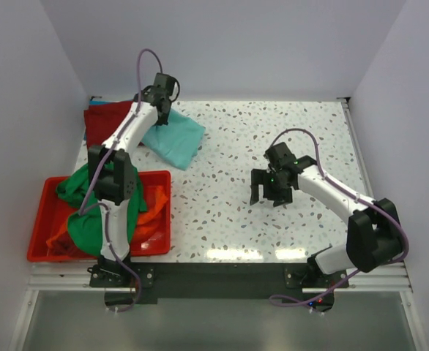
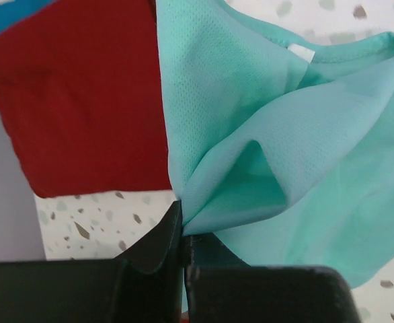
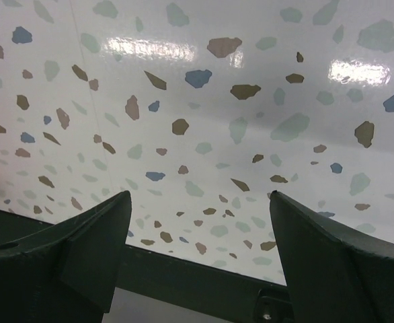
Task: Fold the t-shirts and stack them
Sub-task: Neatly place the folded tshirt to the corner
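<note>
Desk (image 1: 273, 146) with red bin (image 1: 39, 248), well apart from the left gripper (image 2: 182, 217): the green t-shirt (image 1: 90, 227) and orange t-shirt (image 1: 152, 212) are seen heaped there, unfolded. The teal t-shirt (image 2: 284, 134) is pinched by the left gripper, just beside the apparently folded dark red t-shirt (image 2: 83, 101). The right gripper (image 3: 200, 222) is held spread, empty.

teal tee (image 1: 176, 139) bunched, dk red tee (image 1: 103, 121) flat

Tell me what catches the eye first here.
The left gripper pinches a teal t-shirt at the table's far left, beside a dark red t-shirt. A red bin at the near left holds a green t-shirt and an orange t-shirt. The right gripper hangs open over the speckled table.
</note>
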